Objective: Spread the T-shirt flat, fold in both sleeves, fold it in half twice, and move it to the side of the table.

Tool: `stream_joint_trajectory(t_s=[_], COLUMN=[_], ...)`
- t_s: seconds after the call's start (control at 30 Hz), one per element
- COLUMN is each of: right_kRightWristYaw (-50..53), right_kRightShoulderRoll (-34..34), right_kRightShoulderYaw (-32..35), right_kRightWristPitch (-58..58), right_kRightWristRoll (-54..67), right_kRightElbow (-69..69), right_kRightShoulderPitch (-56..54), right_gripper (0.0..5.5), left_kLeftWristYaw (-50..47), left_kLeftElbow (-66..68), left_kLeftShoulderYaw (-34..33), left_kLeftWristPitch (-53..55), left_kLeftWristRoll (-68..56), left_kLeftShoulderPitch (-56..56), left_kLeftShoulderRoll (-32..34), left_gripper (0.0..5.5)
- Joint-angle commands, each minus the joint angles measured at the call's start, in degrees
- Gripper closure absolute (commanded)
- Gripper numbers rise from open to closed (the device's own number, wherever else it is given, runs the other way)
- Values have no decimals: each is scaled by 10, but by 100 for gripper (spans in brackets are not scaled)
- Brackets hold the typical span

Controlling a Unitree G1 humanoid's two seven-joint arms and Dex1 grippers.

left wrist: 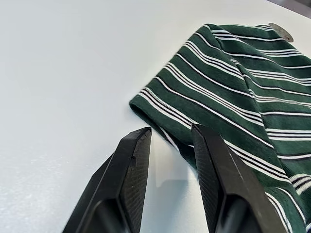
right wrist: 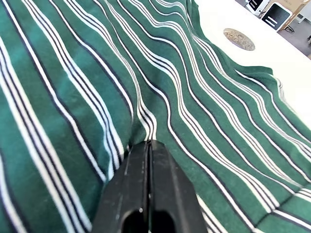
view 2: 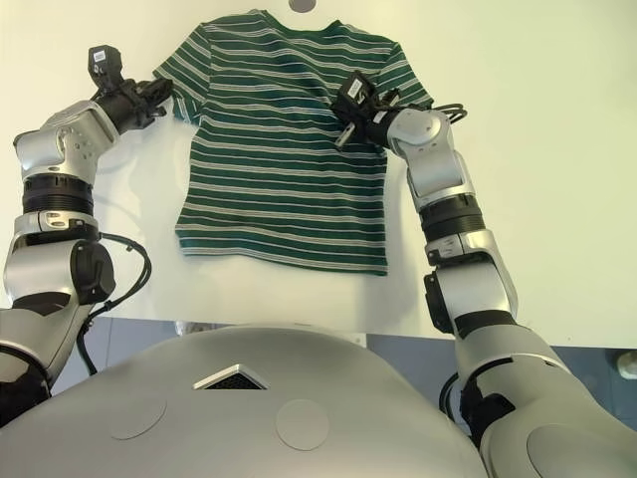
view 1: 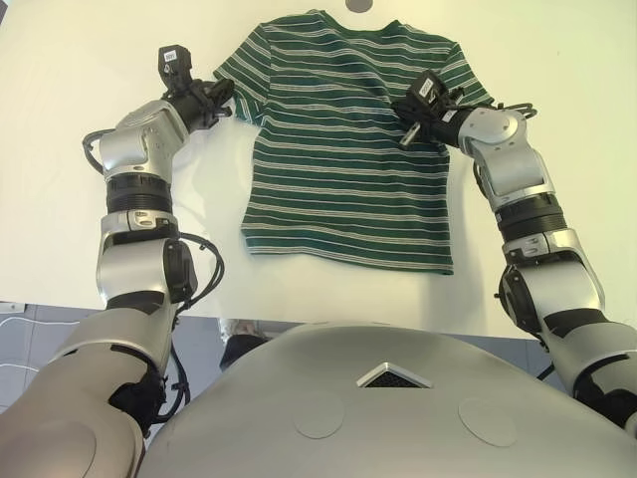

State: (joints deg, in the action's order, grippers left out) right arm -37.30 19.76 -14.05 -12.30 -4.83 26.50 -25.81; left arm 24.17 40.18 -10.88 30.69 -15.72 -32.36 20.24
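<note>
Lying on the white table: a green T-shirt with white stripes, spread flat, collar away from the robot, both sleeves out to the sides.
Left gripper: low at the hem of the shirt's left sleeve, fingers apart, the sleeve's corner reaching into the gap.
Right gripper: on the chest near the right sleeve, fingers pressed together at a pucker in the cloth, seemingly pinching it.
Round disc: set in the table just beyond the collar.
</note>
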Motion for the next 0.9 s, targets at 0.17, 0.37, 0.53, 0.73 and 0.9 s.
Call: stream_joint_trajectory(t_s=[0.17,0.37,0.53,0.73,0.9], right_kRightWristYaw=[112,169,179,184,160], right_kRightShoulderRoll=[-26,-17,-3,2,18], right_kRightShoulderYaw=[48,97,112,180,255], right_kRightWristPitch=[86,121,98,4,-118], right_kRightWristRoll=[-8,1,0,60,141], right_kRightElbow=[53,85,83,100,106], right_kRightShoulderPitch=[-64,-76,-53,-60,-58], right_gripper=[550,550,550,550,436], left_kLeftWristYaw=[-4,16,27,-35,-28], left_kLeftElbow=[190,197,54,48,1], left_kLeftShoulderYaw=[-35,-33,-21,32,59], left_kLeftWristPitch=[-4,-59,-8,13,20], left_kLeftWristRoll=[-15,-8,-39,-1,13], left_kLeftShoulderPitch=[-84,-93,-103,-140,-129], left_kLeftShoulderRoll=[-28,-22,-71,-143,-146], left_gripper=[442,546,546,509,443])
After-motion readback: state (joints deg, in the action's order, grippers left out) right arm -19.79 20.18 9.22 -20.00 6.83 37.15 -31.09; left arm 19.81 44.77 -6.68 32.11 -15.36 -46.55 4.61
